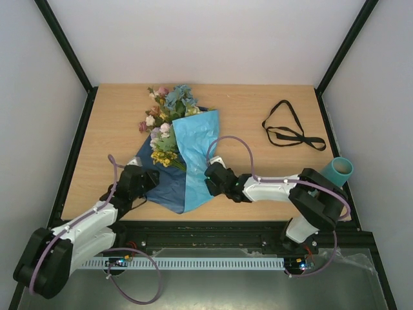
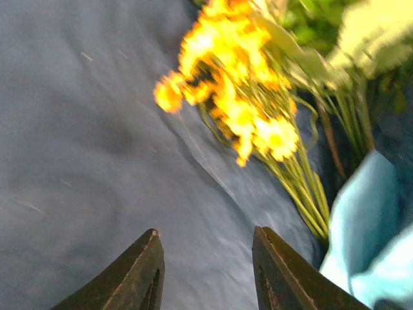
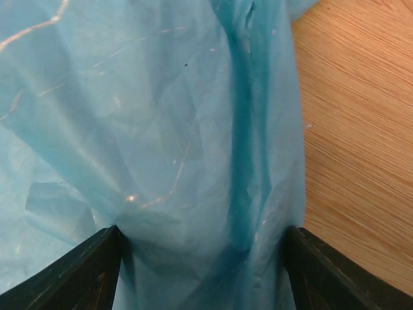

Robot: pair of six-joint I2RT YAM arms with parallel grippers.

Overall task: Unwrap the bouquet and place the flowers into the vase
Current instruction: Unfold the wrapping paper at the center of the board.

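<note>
bouquet (image 1: 169, 123) mid-left on bench (image 1: 258, 106), paper (image 1: 197, 145) spread to near edge | left gripper (image 2: 205, 234) half open over dark paper, holding nothing | right gripper (image 3: 202, 229) wide, pale fold between its fingers | vase (image 1: 338, 171) at right edge | ribbon (image 1: 290, 132) well apart, wood showing between

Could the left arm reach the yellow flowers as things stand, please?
Probably yes: the left pincer sits over the dark paper, just short of the yellow flowers, with nothing between them.

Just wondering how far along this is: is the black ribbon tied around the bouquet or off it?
Off. The black ribbon lies loose on the table, right of the bouquet, touching none of it.
</note>
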